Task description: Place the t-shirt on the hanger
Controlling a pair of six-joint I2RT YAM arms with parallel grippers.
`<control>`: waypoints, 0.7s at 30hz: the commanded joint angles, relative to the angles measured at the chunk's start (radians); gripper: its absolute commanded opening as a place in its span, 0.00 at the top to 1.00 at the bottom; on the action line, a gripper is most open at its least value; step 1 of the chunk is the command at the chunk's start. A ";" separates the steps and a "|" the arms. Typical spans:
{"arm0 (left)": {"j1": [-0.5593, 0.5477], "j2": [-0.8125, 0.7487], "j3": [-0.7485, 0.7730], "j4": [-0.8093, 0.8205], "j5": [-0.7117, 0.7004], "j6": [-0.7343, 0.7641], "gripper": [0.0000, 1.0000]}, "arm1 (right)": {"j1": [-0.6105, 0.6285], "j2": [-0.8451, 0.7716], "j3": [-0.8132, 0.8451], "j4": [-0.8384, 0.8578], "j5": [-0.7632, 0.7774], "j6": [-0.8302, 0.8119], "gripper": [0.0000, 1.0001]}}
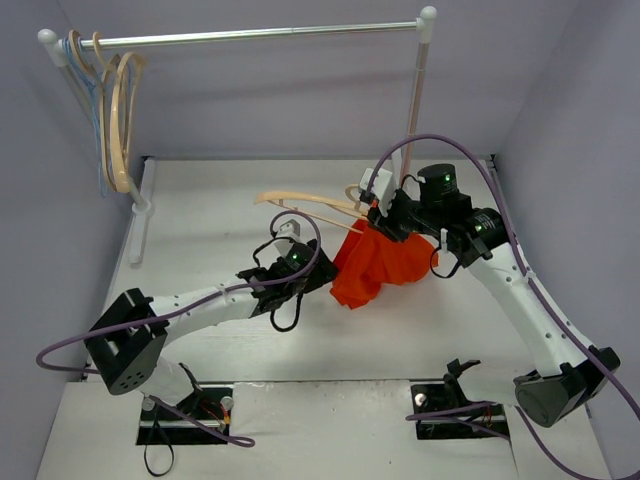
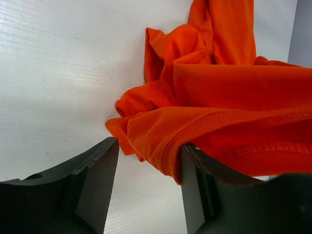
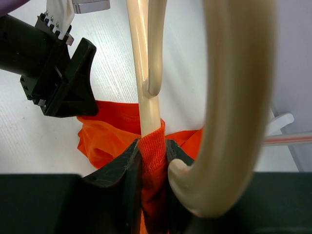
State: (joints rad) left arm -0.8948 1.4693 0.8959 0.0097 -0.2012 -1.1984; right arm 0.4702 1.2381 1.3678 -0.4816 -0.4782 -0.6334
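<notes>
— From above first: any sign of the bright orange-red cloth t-shirt (image 1: pixel 385 262)?

— Bunched at the middle of the white table (image 1: pixel 200 200), hung from the right tool (image 1: pixel 372 226), sagging down beside the left tool (image 1: pixel 326 274). Held up there together with the pale light-wood clothes hanger (image 1: pixel 310 197), tilted and off the table.

— Anything in the way?

— Well apart at the back left: spare wooden hangers (image 1: pixel 125 110) and a thin blue wire hanger (image 1: pixel 100 130) on the silver rail (image 1: pixel 260 35). Closer trouble, probably: purple cables (image 1: pixel 450 145) looping over both arms.

— And the left wrist view?

— Shows the left tool spread wide, clamping nothing, with only the stitched hem (image 2: pixel 195 131) draped over one dark finger (image 2: pixel 204 195). Looks light, soft and limp; likely to fold and slide rather than hold a shape. Best taken at a hem or the collar, for the thickness of the stitching.

— The right wrist view?

— Shows the right tool narrowed hard on the ribbed collar (image 3: pixel 152 146), pressed against the hanger's stem just below the big wooden hook (image 3: pixel 239 97). Beyond, at upper left, the left tool's black body. By the look of that wood, stiff and smooth, so apt to let cloth slip off. Worth opening the neck wide before feeding a hanger arm through.
</notes>
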 commanded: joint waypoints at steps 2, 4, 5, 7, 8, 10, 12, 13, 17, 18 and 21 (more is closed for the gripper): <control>-0.015 -0.007 0.055 0.053 0.005 -0.027 0.55 | -0.005 -0.040 0.004 0.089 -0.010 0.006 1.00; -0.016 0.002 0.048 0.056 0.009 -0.046 0.69 | -0.005 -0.043 0.004 0.089 -0.007 0.005 1.00; -0.015 0.005 0.044 0.059 0.016 -0.050 0.73 | -0.005 -0.045 0.002 0.090 -0.007 0.006 1.00; -0.015 0.017 0.040 0.065 0.028 -0.056 0.87 | -0.005 -0.048 0.002 0.094 -0.005 0.008 1.00; -0.015 0.020 0.041 0.065 0.031 -0.056 0.93 | -0.005 -0.049 0.004 0.094 -0.005 0.009 1.00; -0.015 0.005 0.037 0.052 0.023 -0.038 1.00 | -0.007 -0.054 0.002 0.090 0.001 0.009 1.00; -0.007 -0.021 0.028 0.017 -0.023 -0.009 1.00 | -0.005 -0.066 0.001 0.086 0.010 0.005 1.00; 0.000 -0.055 0.025 0.006 -0.039 0.002 1.00 | -0.005 -0.078 -0.001 0.077 0.019 0.005 1.00; 0.107 -0.130 0.028 -0.095 -0.037 0.083 1.00 | -0.005 -0.104 -0.010 0.060 0.036 -0.003 1.00; 0.137 -0.153 0.029 -0.106 -0.024 0.094 1.00 | -0.005 -0.108 -0.010 0.057 0.036 -0.003 1.00; 0.251 -0.190 0.026 -0.131 0.046 0.123 1.00 | -0.005 -0.120 -0.013 0.049 0.044 -0.003 1.00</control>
State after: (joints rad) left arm -0.7349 1.3361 0.8955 -0.0761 -0.1799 -1.1385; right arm 0.4702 1.1553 1.3491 -0.4988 -0.4572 -0.6292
